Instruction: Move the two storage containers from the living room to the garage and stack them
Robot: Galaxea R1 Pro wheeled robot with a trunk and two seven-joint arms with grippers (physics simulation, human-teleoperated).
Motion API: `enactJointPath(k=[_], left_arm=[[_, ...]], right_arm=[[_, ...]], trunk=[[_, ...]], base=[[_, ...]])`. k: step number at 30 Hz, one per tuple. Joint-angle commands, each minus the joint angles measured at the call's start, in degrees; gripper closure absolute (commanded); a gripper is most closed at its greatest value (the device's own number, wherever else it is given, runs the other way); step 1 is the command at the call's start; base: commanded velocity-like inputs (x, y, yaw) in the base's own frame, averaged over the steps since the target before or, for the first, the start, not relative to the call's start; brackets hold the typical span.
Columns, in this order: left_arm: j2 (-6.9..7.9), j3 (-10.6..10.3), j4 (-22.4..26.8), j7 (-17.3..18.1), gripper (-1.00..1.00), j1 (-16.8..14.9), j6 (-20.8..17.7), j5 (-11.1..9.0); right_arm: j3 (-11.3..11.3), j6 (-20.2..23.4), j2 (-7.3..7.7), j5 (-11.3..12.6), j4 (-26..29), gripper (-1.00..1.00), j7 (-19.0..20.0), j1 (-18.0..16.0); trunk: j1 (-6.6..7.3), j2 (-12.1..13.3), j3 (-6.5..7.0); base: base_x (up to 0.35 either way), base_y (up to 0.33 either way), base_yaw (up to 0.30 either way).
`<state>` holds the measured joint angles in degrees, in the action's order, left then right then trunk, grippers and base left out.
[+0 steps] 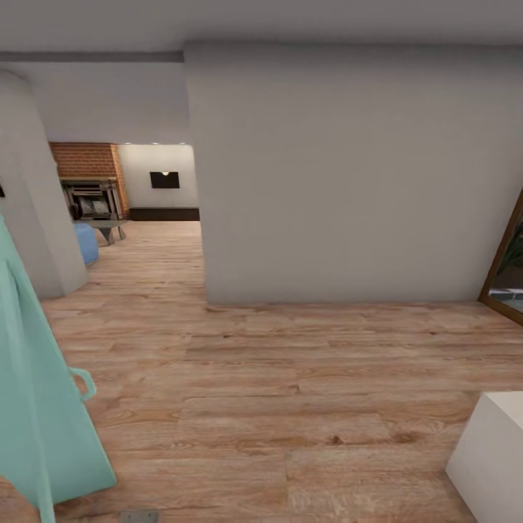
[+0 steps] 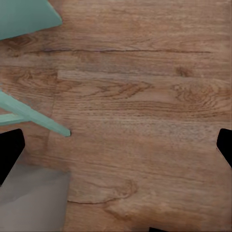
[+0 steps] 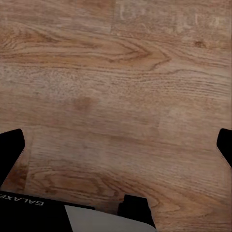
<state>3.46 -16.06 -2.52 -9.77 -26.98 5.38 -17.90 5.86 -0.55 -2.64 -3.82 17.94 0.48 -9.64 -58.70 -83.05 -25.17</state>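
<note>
We look down on light wood-plank floor, both grippers spread wide above it, holding nothing. A mint-green piece of furniture fills lower left. Beyond the grey wall, upper left, lies the living room.
</note>
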Motion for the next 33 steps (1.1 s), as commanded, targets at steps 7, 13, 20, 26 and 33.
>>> enactJointPath(k=[7, 13, 20, 26, 33], left_arm=[[-0.03, -0.5, -0.2, 0.0, -1.0, -0.1, 0.3, -0.5], [-0.03, -0.5, -0.2, 0.0, -1.0, -0.1, 0.3, -0.5], [-0.03, -0.5, -0.2, 0.0, -1.0, -0.1, 0.3, -0.5], [-0.02, -0.5, -0.2, 0.0, -1.0, -0.1, 0.3, -0.5], [-0.03, -0.5, -0.2, 0.0, -1.0, -0.1, 0.3, -0.5]], right_arm=[[0.0, -0.1, 0.0, -0.4, 0.0, -1.0, 0.1, 0.0], [0.0, -0.1, 0.0, -0.4, 0.0, -1.0, 0.1, 0.0], [0.0, -0.1, 0.0, -0.4, 0.0, -1.0, 0.0, 0.0], [0.0, -0.1, -0.11, -0.4, 0.0, -1.0, 0.0, 0.0], [0.0, -0.1, -0.17, -0.4, 0.0, -1.0, 0.0, 0.0]], trunk=[[-0.03, 0.0, -0.06], [-0.03, 0.0, -0.06], [-0.03, 0.0, -0.06], [-0.03, 0.0, -0.06], [-0.03, 0.0, -0.06]], base=[[0.34, 0.0, 0.0], [0.34, 0.0, 0.0], [0.34, 0.0, 0.0], [0.341, 0.0, 0.001], [0.341, 0.0, 0.128]])
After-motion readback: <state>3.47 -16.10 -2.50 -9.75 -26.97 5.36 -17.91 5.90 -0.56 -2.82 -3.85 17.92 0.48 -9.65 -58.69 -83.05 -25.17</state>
